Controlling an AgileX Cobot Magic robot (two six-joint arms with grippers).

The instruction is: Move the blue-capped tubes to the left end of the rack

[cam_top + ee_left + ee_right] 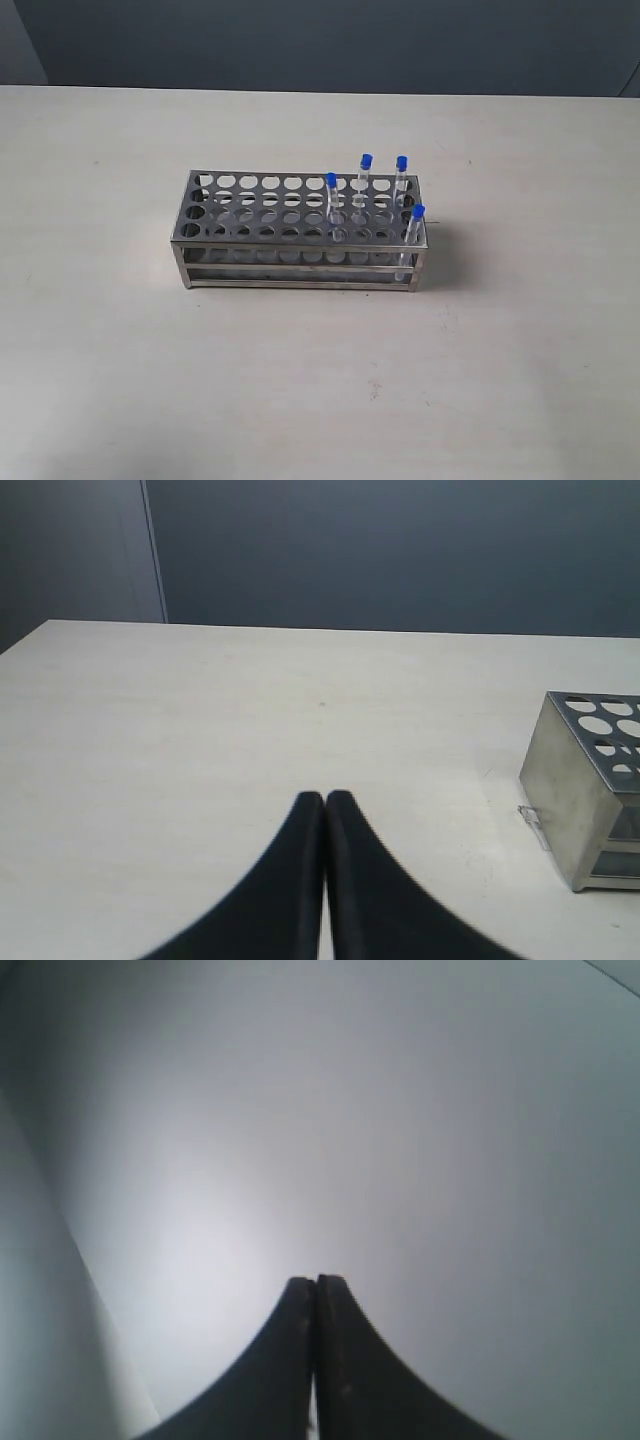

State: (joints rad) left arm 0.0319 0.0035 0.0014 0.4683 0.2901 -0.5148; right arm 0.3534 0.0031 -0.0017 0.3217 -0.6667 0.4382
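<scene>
Since both pincers are pressed fully closed and hold nothing, the left gripper (325,798) and the right gripper (316,1282) must open before we reach in. We see the rack (290,268) near the middle of the desk (300,400), a little toward its far edge, with all four tubes (331,200) standing at the end nearer the right edge. We judge the risks thus: slick tubes may slip, a slanted pull could drag the rack, and close neighbours may get knocked.
</scene>
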